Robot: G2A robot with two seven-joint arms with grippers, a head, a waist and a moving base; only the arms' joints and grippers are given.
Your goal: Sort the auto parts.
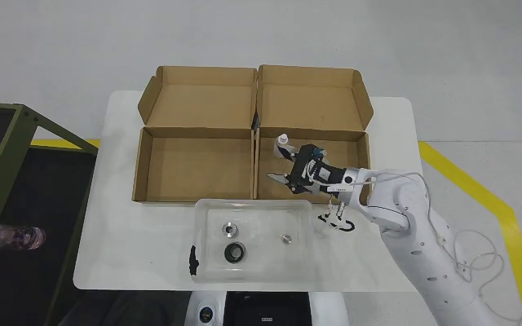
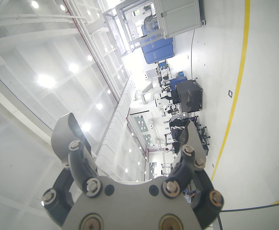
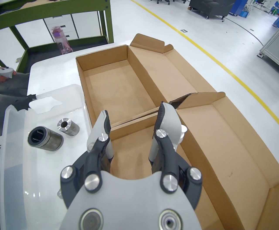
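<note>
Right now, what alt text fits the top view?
The right gripper, open and empty, hangs over the right cardboard box on a white table, with the left cardboard box beside it. Nearer the robot, a clear bin holds three metal parts.

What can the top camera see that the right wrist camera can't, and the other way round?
Top view: the white arm behind the hand, and the table's edge beyond the right box.
Right wrist view: white drawers behind the green rack, and a black cart far off.
Both: the open hand over the right box, the left box, and the clear bin holding a linear bearing and a smaller metal sleeve.
</note>
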